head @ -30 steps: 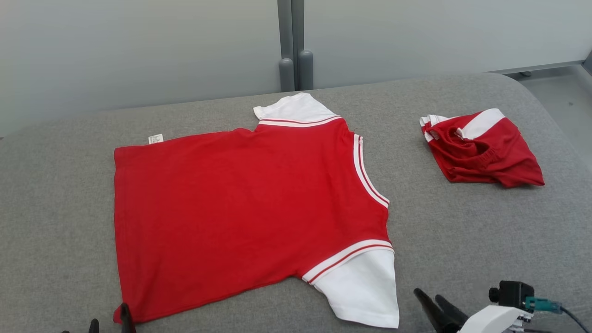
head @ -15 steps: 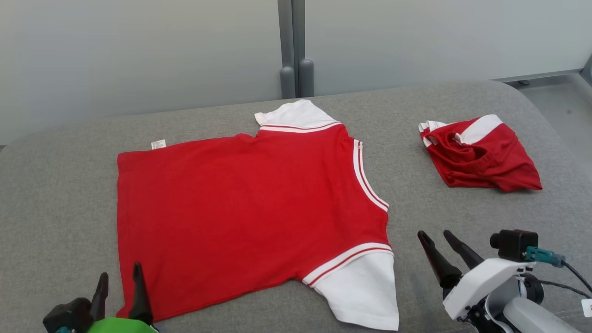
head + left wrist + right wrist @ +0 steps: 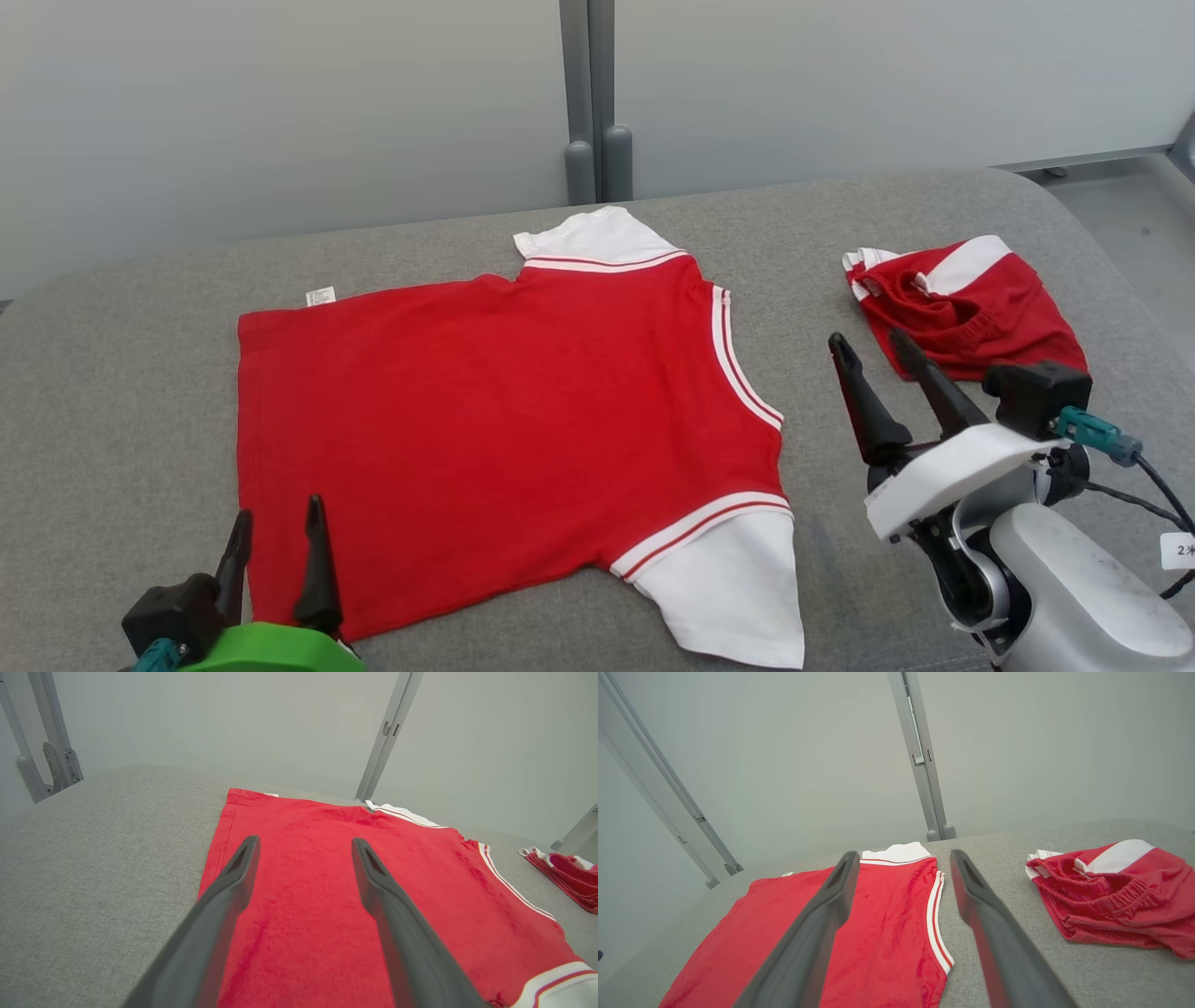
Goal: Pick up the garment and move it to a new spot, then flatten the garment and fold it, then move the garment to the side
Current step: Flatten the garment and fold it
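**Red tee flat on the counter, both tools wide open and empty**

Got a red tee (image 3: 504, 420) spread flat across the middle of the grey counter (image 3: 121, 392), with the striped neckline toward the robot's right and the hem toward its left. Two white sleeves with red-and-white trim: one (image 3: 597, 235) at the far side, the other (image 3: 733, 588) at the near side. Tiny white label (image 3: 320, 296) poking out along the far edge, close to the hem corner.

Left tool (image 3: 280, 507) parked at the near hem corner of the tee, fingers spread wide, gripping nothing. From the left wrist, seeing both fingers over red cloth just inside the hem edge. Not touching, raised above it.

Right tool (image 3: 869, 336) likewise spread all the way and empty, raised over bare counter between the tee's neckline and a second red garment.

Off to the right, well apart from the tee: red shorts (image 3: 971, 313) with a white panel and an elastic waistband, bunched in a loose heap. Pale wall panels and a grey metal post (image 3: 588, 93) behind the counter.
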Controlling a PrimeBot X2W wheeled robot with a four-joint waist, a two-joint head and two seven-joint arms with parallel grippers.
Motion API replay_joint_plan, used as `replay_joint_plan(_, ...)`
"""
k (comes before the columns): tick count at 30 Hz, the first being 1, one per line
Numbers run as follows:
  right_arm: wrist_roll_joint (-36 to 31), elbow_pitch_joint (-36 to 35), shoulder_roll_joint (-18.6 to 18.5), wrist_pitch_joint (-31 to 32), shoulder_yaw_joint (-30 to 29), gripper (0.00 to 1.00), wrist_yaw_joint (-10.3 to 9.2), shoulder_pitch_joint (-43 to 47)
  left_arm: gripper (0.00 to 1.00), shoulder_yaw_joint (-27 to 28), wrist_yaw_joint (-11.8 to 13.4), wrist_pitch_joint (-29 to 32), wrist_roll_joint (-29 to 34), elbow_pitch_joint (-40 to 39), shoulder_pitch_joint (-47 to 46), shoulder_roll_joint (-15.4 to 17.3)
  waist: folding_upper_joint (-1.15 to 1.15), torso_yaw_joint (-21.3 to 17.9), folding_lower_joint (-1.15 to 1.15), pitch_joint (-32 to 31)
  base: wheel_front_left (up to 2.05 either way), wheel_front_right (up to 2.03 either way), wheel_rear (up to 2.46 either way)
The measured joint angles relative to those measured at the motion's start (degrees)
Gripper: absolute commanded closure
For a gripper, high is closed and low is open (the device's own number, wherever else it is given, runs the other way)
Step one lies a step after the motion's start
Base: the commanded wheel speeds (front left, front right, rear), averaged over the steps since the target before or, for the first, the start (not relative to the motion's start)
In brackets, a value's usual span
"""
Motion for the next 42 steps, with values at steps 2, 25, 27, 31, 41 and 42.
replay_joint_plan(2, -1.1, -0.5, 1.2, 0.0, -1.4, 0.0, -0.15, -0.2, 0.0, -0.3, 0.2, 0.0, 0.2, -0.3, 0.0, 0.0, 0.0, 0.0, 0.0, -0.1, 0.0, 0.0, 0.0)
replay_joint_plan(25, -12.5, 2.8, 8.2, -0.1, -1.8, 0.0, -0.22, 4.2, 0.0, -2.6, 1.8, -0.1, 1.2, -2.4, 0.1, -0.1, 0.0, 0.0, 0.0, -0.6, 0.0, 0.0, 0.0)
replay_joint_plan(27, -13.2, 3.2, 8.4, -0.1, -1.9, 0.0, -0.22, 4.5, 0.0, -2.7, 1.8, -0.1, 1.2, -2.4, 0.1, -0.1, 0.0, 0.1, 0.0, -0.6, 0.0, 0.0, 0.0)
replay_joint_plan(31, -14.0, 3.4, 9.7, -0.1, -2.6, 0.0, -0.22, 5.0, 0.0, -2.7, 2.0, -0.1, 1.1, -2.6, 0.2, -0.1, 0.0, 0.2, 0.0, -0.6, 0.0, 0.0, 0.0)
replay_joint_plan(41, -16.7, 4.2, 11.0, -0.1, -4.6, 0.0, -0.23, 6.5, 0.0, -2.9, 2.3, -0.1, 0.5, -3.0, 1.2, -0.1, 0.0, 0.2, 0.0, -0.7, 0.0, 0.0, 0.0)
replay_joint_plan(42, -16.8, 4.2, 11.2, -0.1, -4.7, 0.0, -0.23, 6.5, 0.0, -3.0, 2.3, -0.1, 0.4, -3.0, 1.2, -0.1, 0.0, 0.2, 0.0, -0.7, 0.0, 0.0, 0.0)
